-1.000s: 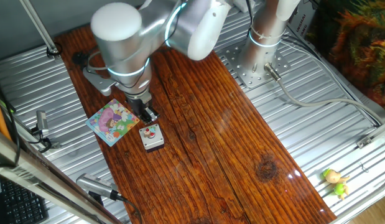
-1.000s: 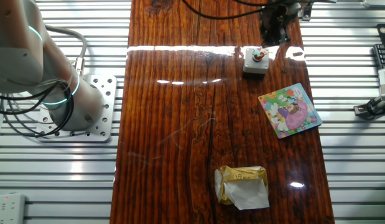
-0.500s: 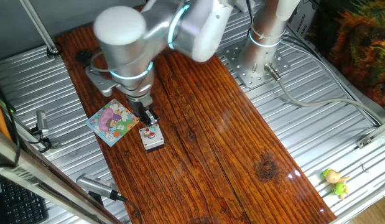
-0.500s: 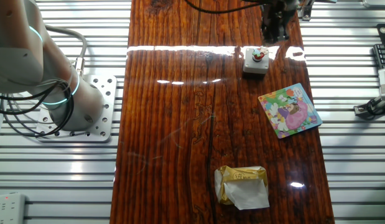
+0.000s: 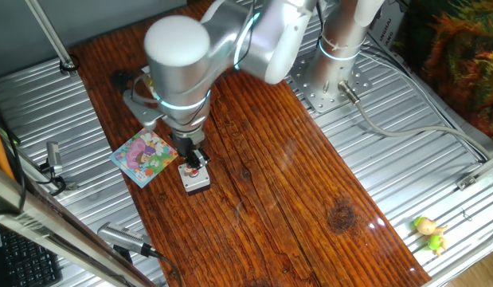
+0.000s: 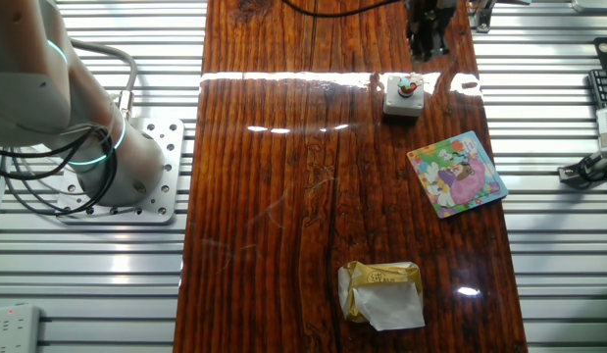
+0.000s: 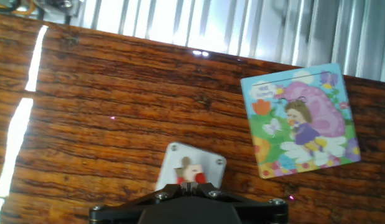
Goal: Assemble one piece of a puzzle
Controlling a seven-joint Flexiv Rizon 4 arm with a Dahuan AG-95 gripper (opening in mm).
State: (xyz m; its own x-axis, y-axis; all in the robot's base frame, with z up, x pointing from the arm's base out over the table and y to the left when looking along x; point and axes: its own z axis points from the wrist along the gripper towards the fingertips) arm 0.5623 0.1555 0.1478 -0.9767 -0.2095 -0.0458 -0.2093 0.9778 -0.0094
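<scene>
1. In one fixed view, start at the left. The puzzle (image 5: 144, 155) lies flat on the wooden board (image 5: 294, 191), close to its left edge and turned at a slant.
2. Just right of the puzzle stands a small grey box (image 5: 196, 178). The two are near but not touching.
3. The piece (image 5: 193, 169) sits on top of that box, a whitish scrap with red on it.
4. The gripper (image 5: 196, 159) points down at the box, with its tips still some way above the piece. They do not touch it.
5. Further right, the arm's base (image 5: 342, 48) stands on a drilled metal plate (image 5: 314, 84). A small yellow-green toy (image 5: 429, 233) lies far right on the ribbed metal.
6. In the other fixed view, the base (image 6: 87, 137) is at the left. A crumpled gold and white wrapper (image 6: 381, 292) lies low on the board (image 6: 274, 196).
7. To the right of that and higher up come the box (image 6: 402, 98) with the piece (image 6: 409, 86) on it, and the gripper (image 6: 426, 44) hanging at the top edge. The puzzle (image 6: 457, 174) lies lower and nearest the right edge.
8. In the hand view, the box (image 7: 204, 163) is at bottom centre. The piece (image 7: 191, 169) is on its top, with red showing on either side of its lower end.
9. The gripper (image 7: 191, 185) shows only as a dark bracket at the bottom edge. Its fingers seem drawn close together above the piece, but you cannot tell how wide the gap is.
10. The puzzle (image 7: 298, 118) lies to the right of the box, picture side up, well apart from the piece.
</scene>
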